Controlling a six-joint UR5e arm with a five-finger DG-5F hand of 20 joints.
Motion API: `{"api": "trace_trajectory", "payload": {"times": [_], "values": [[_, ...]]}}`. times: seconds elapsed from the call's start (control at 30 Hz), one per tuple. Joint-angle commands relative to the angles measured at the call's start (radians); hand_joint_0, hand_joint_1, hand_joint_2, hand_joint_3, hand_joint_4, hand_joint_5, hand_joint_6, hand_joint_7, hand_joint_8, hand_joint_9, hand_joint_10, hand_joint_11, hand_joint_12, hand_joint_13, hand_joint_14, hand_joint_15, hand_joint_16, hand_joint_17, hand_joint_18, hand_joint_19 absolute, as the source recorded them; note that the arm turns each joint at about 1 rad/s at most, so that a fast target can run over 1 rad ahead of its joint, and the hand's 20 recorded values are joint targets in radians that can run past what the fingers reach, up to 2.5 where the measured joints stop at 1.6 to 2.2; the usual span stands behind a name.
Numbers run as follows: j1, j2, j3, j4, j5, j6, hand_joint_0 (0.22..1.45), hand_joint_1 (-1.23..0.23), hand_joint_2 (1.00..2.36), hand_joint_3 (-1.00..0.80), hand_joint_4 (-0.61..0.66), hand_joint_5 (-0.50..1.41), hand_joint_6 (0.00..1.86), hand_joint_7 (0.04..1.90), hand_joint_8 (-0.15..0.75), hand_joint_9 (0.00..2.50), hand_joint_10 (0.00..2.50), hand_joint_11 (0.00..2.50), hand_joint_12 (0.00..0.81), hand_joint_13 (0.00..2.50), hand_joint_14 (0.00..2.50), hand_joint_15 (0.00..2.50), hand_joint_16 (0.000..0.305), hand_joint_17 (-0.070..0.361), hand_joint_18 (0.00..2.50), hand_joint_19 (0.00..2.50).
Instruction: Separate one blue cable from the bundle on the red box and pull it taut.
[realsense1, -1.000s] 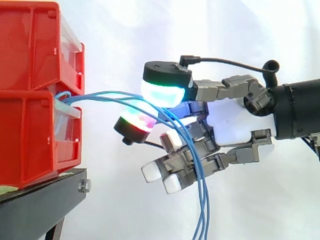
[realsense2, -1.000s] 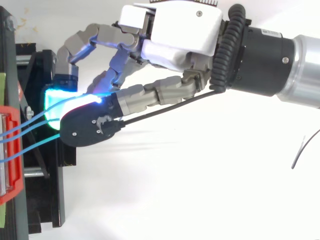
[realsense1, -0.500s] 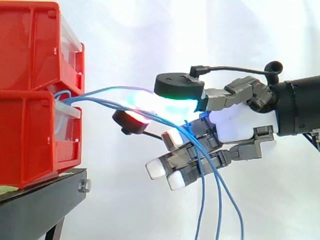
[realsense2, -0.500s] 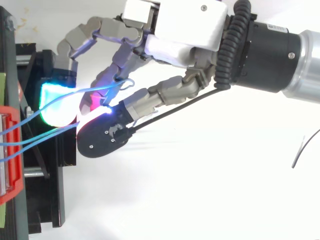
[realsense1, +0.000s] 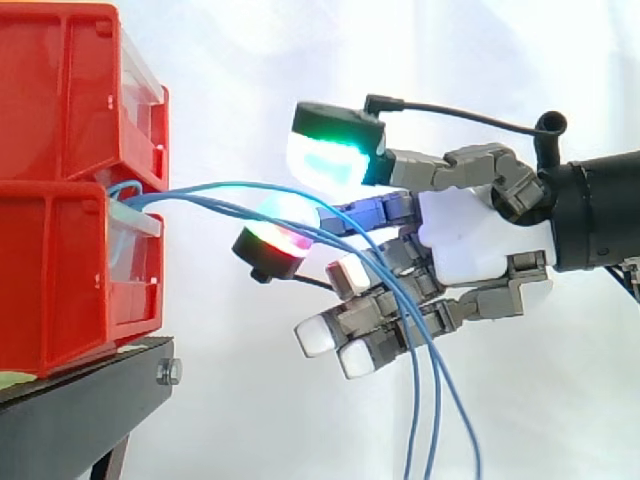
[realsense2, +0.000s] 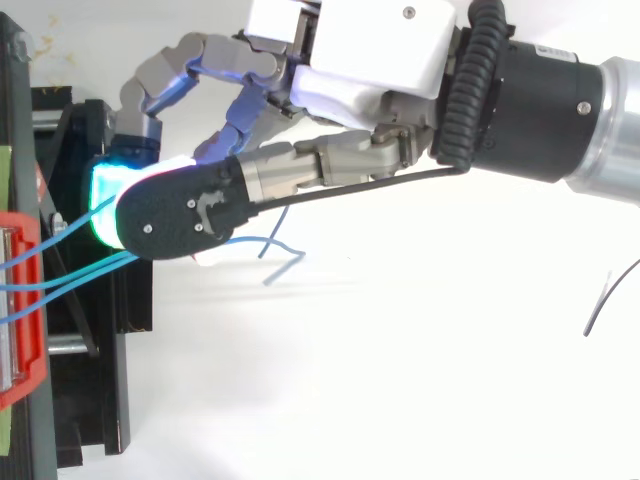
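Blue cables (realsense1: 150, 197) that sat between nearly closed pads half a second ago now cross a wide gap: the green upper pad (realsense1: 335, 160) has lifted. They run from the red box (realsense1: 60, 280), over the red-lit pad (realsense1: 272, 243), then hang past the lower fingers (realsense1: 320, 338). The hand (realsense1: 470, 240) is partly open, gripping nothing.

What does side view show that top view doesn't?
Side view: two red bins stacked, the blue cables arcing from about where the bins meet across to the robot hand, then hanging down past the bottom edge; a bolt in the stand.
Top view: cable curling out from under the robot hand, a thin dark wire at right, the silver arm.
Both: bins, three cables, robot hand, stand.
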Motion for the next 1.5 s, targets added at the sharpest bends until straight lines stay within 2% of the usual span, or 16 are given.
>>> {"api": "trace_trajectory", "payload": {"times": [0.0,0.2,0.27,0.33,0.37,0.4,0.5,0.57,0.7,0.77,0.83,0.9,1.17,1.47], "values": [[0.0,0.001,0.002,-0.001,0.001,0.0,0.57,-0.67,1.01,-0.34,0.01,-0.08,0.89,0.88,0.241,1.18,0.02,0.69,0.332,0.86,0.02,0.45,0.047,0.105,0.67,0.6],[-0.001,0.016,0.003,-0.001,0.001,-0.011,0.6,-0.8,1.02,-0.19,0.03,-0.08,0.92,0.9,0.246,1.17,0.02,0.71,0.332,0.87,0.02,0.48,0.047,0.105,0.71,0.59],[-0.001,0.018,0.003,-0.003,0.001,-0.012,0.63,-0.85,1.02,-0.17,0.02,-0.09,0.94,0.84,0.245,1.15,0.02,0.72,0.33,0.88,0.02,0.49,0.046,0.105,0.71,0.6],[-0.003,0.02,0.003,-0.007,0.0,-0.014,0.58,-0.81,1.02,-0.27,0.05,-0.09,0.94,0.79,0.235,1.15,0.02,0.71,0.33,0.87,0.02,0.49,0.046,0.105,0.71,0.61],[-0.003,0.021,0.003,-0.009,0.001,-0.014,0.52,-0.7,1.01,-0.4,0.04,-0.08,0.93,0.8,0.248,1.16,0.02,0.7,0.346,0.88,0.02,0.49,0.049,0.111,0.71,0.6],[-0.004,0.021,0.003,-0.012,0.0,-0.012,0.5,-0.65,1.0,-0.45,0.05,-0.08,0.92,0.81,0.253,1.17,0.02,0.68,0.351,0.88,0.02,0.48,0.051,0.114,0.7,0.61],[-0.003,0.021,0.003,-0.016,0.001,-0.012,0.49,-0.51,1.0,-0.47,0.04,-0.08,0.9,0.82,0.265,1.17,0.02,0.67,0.358,0.87,0.02,0.49,0.052,0.116,0.68,0.62],[-0.004,0.021,0.003,-0.016,0.001,-0.012,0.54,-0.43,1.01,-0.41,0.03,-0.08,0.9,0.84,0.257,1.16,0.02,0.68,0.344,0.85,0.02,0.49,0.048,0.109,0.64,0.64],[-0.004,0.021,0.003,-0.016,0.0,-0.012,0.56,-0.53,1.01,-0.29,0.03,-0.08,0.89,0.86,0.263,1.15,0.03,0.68,0.343,0.84,0.02,0.48,0.048,0.108,0.63,0.64],[-0.004,0.021,0.003,-0.016,0.0,-0.012,0.57,-0.61,1.01,-0.2,0.04,-0.08,0.89,0.85,0.296,1.17,0.02,0.67,0.383,0.87,0.02,0.46,0.057,0.128,0.71,0.6],[-0.003,0.021,0.003,-0.016,0.001,-0.012,0.57,-0.64,1.01,-0.16,0.05,-0.08,0.89,0.87,0.3,1.17,0.02,0.68,0.394,0.87,0.02,0.46,0.059,0.133,0.72,0.59],[-0.004,0.021,0.003,-0.016,0.001,-0.012,0.57,-0.7,1.01,-0.12,0.04,-0.08,0.9,0.82,0.312,1.16,0.02,0.68,0.402,0.86,0.02,0.46,0.062,0.14,0.74,0.57],[-0.004,0.021,0.003,-0.016,0.001,-0.012,0.59,-0.8,1.0,-0.09,0.06,-0.09,0.93,0.76,0.297,1.11,0.02,0.69,0.395,0.84,0.02,0.45,0.061,0.138,0.73,0.57],[-0.004,0.021,0.003,-0.021,0.001,-0.012,0.59,-0.78,1.01,-0.11,0.08,-0.1,0.93,0.79,0.286,1.1,0.02,0.7,0.374,0.82,0.02,0.46,0.057,0.128,0.7,0.57]]}}
